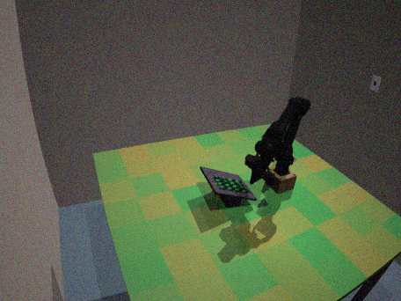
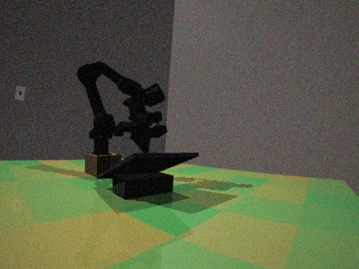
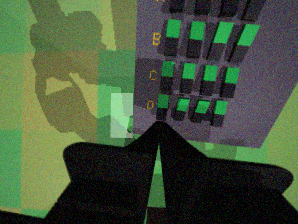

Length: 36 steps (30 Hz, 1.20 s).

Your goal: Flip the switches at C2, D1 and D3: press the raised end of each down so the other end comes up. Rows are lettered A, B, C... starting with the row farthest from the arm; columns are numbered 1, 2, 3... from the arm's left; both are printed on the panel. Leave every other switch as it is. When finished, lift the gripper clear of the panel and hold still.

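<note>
- The gripper (image 3: 158,131) fills the bottom of the wrist view, its two dark fingers pressed together into one point with nothing between them.
- That point sits at the near edge of the panel (image 3: 280,75), just below the D1 switch (image 3: 162,106) at the left end of row D.
- Beyond it, C2 (image 3: 188,76) lies in row C, and D3 (image 3: 201,110) is to the right in row D.
- In the top view, the panel tilts on a dark block above the checkered table (image 1: 317,246), beside the arm's base (image 1: 283,179).
</note>
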Motion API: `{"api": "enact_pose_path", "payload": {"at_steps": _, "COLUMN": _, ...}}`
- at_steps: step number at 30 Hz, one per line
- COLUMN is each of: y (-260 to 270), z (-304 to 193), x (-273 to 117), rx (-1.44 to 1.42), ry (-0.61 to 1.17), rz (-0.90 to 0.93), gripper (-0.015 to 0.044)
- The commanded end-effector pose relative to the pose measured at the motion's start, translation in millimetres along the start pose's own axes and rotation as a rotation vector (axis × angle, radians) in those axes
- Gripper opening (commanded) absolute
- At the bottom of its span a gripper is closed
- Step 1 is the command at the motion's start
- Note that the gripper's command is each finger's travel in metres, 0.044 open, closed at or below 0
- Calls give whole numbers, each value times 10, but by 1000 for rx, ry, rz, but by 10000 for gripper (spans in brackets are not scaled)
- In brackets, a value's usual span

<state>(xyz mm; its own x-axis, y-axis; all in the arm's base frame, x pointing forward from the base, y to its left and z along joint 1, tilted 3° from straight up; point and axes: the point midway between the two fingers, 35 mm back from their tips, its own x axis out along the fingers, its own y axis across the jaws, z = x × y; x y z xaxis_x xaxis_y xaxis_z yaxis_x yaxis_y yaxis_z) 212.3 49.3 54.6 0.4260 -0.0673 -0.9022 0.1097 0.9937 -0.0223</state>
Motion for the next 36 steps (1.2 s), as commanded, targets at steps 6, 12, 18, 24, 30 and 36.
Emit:
{"api": "enact_pose_path", "payload": {"at_steps": 6, "y": -29, "z": -57, "x": 126, "rx": -5, "ry": 5, "rz": -14, "gripper": 0}}
{"api": "enact_pose_path", "payload": {"at_steps": 12, "y": -31, "z": -61, "x": 194, "rx": -5, "ry": 4, "rz": -14, "gripper": 0}}
{"api": "enact_pose_path", "payload": {"at_steps": 18, "y": -33, "z": -63, "x": 233, "rx": -5, "ry": 4, "rz": -14, "gripper": 0}}
{"api": "enact_pose_path", "payload": {"at_steps": 24, "y": -32, "z": -63, "x": 310, "rx": -5, "ry": 4, "rz": -14, "gripper": 0}}
{"api": "enact_pose_path", "payload": {"at_steps": 30, "y": -34, "z": -65, "x": 368, "rx": -5, "ry": 4, "rz": -14, "gripper": 0}}
{"api": "enact_pose_path", "payload": {"at_steps": 36, "y": -34, "z": -65, "x": 368, "rx": -5, "ry": 4, "rz": -14, "gripper": 0}}
